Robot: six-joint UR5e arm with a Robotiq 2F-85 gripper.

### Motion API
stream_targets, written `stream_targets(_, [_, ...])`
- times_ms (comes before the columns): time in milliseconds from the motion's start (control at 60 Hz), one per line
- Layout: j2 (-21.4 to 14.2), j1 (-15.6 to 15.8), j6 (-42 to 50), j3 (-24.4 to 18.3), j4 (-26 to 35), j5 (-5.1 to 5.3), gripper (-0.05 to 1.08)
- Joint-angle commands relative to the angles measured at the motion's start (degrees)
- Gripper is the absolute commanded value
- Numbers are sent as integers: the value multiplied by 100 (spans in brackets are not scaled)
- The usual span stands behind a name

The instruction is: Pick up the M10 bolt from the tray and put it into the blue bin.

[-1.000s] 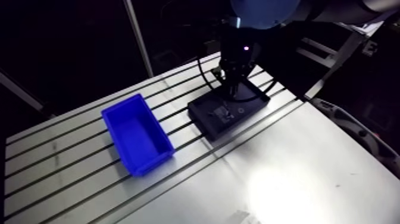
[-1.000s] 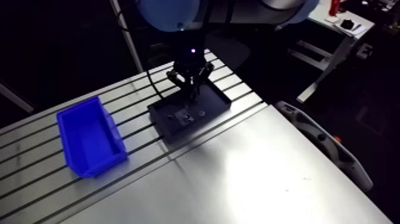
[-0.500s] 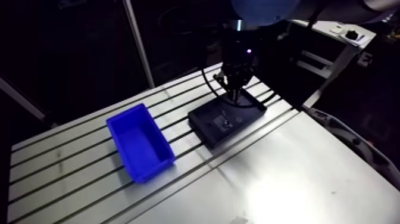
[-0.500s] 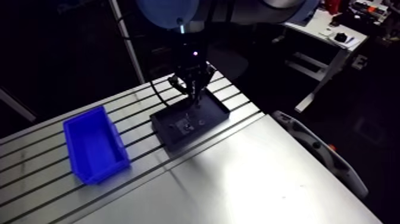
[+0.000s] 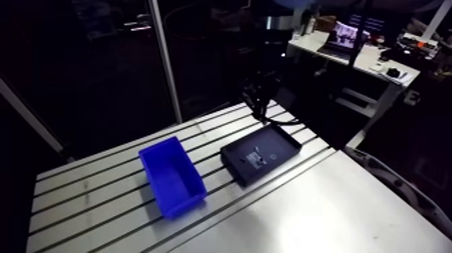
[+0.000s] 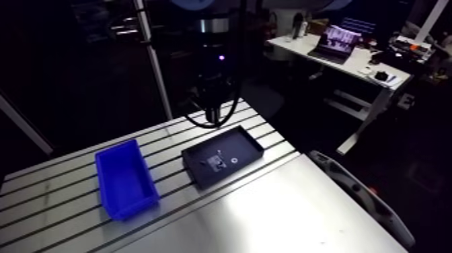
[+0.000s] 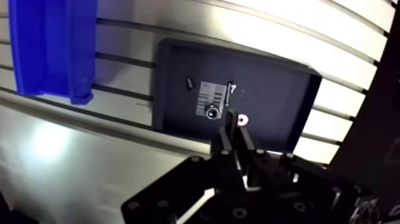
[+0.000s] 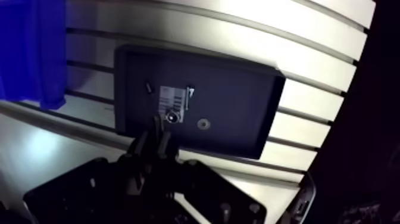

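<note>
Arm view: the gripper [image 5: 259, 113] is seen hanging well above the black tray [image 5: 282, 145], which lies on the slotted table [image 5: 350, 215] near the blue bin [image 5: 183, 205]; the small parts in the tray cannot be resolved.

Wrist view: the fingers [image 7: 227, 134] are drawn together, and a small dark bolt, judged to be the M10 bolt, is seen clamped between them. Ahead of the gripper, in the tray just beside a white label [image 7: 208, 95], a pale slender piece is judged to be another part, though this cannot be confirmed. Its long axis is laid across the tray's short side, with the wider end, probably the head, turned away from the gripper. It is expected to be stiff, light and smooth, and apt to roll.
</note>
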Motion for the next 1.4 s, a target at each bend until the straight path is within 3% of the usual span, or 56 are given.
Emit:
stream_targets(17, [-198,423,-1019,-252,285,146,107])
stream_targets(367, [-479,1130,-2791,-301,292,129,107])
stream_targets(833, [-542,1745,-3895,-260,302,76,107])
stream_targets(1000, [-533,1906,-4265,-232,302,14,107])
stream_targets(1250, [-500,2226,-4529,-135,207,-280,107])
stream_targets(1400, [-481,2442,-4529,-92,197,-339,107])
